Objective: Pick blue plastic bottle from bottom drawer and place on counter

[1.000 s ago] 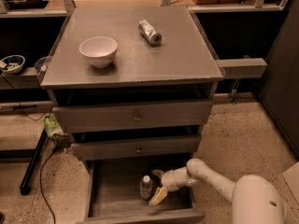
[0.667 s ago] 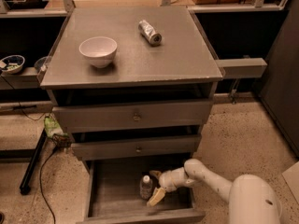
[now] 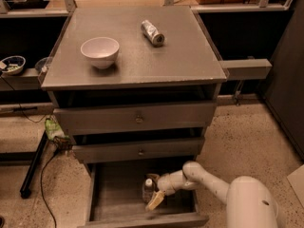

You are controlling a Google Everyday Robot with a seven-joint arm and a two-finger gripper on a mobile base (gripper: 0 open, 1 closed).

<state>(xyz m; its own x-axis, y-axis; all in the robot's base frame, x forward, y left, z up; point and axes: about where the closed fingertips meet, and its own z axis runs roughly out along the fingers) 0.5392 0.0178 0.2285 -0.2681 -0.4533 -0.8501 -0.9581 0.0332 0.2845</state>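
Nearest: bottom drawer (image 3: 116,201) is pulled out toward the camera, front wall at the near edge, plank floor showing. One item visible in it: the blue plastic bottle (image 3: 147,190), upright with its white cap (image 3: 149,182) on top, right of the drawer's centre, on the drawer floor.

Gripper (image 3: 154,197) is down inside the drawer, right up against the bottle's right side, tan tip angled toward the near-left. The grip isn't clamped on the bottle yet. White arm (image 3: 209,182) comes in from the near-right, over the drawer's right wall.

Above that, the middle drawer (image 3: 114,152) and top drawer (image 3: 104,120) are both pushed in, each with a small round knob at centre front.

Counter (image 3: 180,56) sits above those. White bowl (image 3: 99,51) is upright on its near-left part, inside plain white. Silver cylinder (image 3: 152,33) lies on its side further back, right of centre, well apart from the bowl.

Side ledge (image 3: 247,68) sticks out from the cabinet's right side, just below counter level.

Far left, on a dark shelf: small bowl (image 3: 12,64) holding something pale; contents not identifiable.

Speckled floor (image 3: 247,137) surrounds the cabinet.
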